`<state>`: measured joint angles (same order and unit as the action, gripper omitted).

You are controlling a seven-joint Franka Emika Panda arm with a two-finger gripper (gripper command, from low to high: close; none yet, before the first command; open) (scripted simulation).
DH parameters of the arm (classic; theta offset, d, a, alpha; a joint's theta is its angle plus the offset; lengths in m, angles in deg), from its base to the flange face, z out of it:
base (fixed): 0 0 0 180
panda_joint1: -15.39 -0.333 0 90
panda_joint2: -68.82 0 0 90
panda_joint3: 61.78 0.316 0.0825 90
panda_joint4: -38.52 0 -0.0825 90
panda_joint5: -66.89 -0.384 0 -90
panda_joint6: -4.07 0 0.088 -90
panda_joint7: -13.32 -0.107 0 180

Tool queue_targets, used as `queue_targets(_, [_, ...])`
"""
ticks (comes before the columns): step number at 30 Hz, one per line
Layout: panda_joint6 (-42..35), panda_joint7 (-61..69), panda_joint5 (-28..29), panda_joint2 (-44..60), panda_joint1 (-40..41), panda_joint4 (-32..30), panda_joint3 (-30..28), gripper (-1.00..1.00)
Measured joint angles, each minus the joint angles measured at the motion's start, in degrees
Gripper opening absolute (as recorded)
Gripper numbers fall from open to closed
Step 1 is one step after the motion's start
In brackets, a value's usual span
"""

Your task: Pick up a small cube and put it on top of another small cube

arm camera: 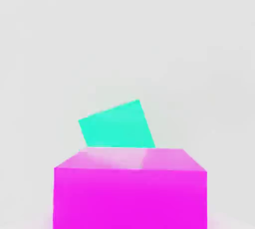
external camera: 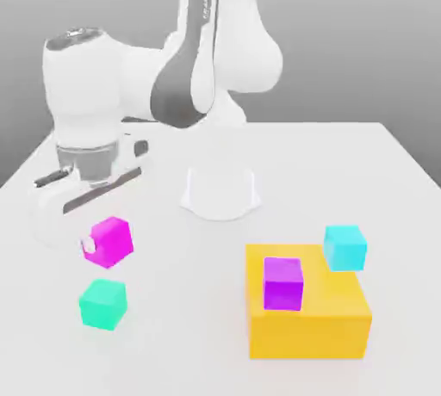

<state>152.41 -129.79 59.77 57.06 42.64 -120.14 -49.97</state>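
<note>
1. Grasping of the magenta cube (external camera: 108, 242) is judged complete: the gripper (external camera: 107, 244) is closed on it, with the fingers drawn in only as far as the cube's width allows.
2. The held cube is found at the exterior view's left, beneath the hand; in the hand view its near face and upper surface are seen close to the camera.
3. Clearance between the held cube and the table (external camera: 194, 300) cannot be confirmed, so the lift is not certified as done.
4. The teal-green cube (external camera: 103, 304) is noted near the held cube, and it is not covered by any other cube. Stacking is therefore recorded as outstanding.
5. The violet cube (external camera: 282, 284) and the cyan cube (external camera: 344, 248) are noted at the yellow block (external camera: 306, 336), on the exterior view's right. The intended support is not settled by the task wording; the teal-green one is judged likely by its nearness.
6. Outstanding work: raising as needed, carrying over the chosen cube, alignment, lowering and release. Progress is assessed as roughly midway, with the pick secured and the placement unperformed.
</note>
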Motion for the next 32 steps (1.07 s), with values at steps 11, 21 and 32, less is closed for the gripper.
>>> queue_targets(11, [-12.8, -13.5, -9.9, -12.3, -21.2, 1.4, 17.4, -1.00])
queue_targets(21, [-2.6, -19.5, -10.2, -4.6, -24.8, -1.4, 25.6, 1.00])
queue_targets(32, [-13.2, -17.7, -11.9, -12.8, -26.9, 1.0, 22.2, 1.00])
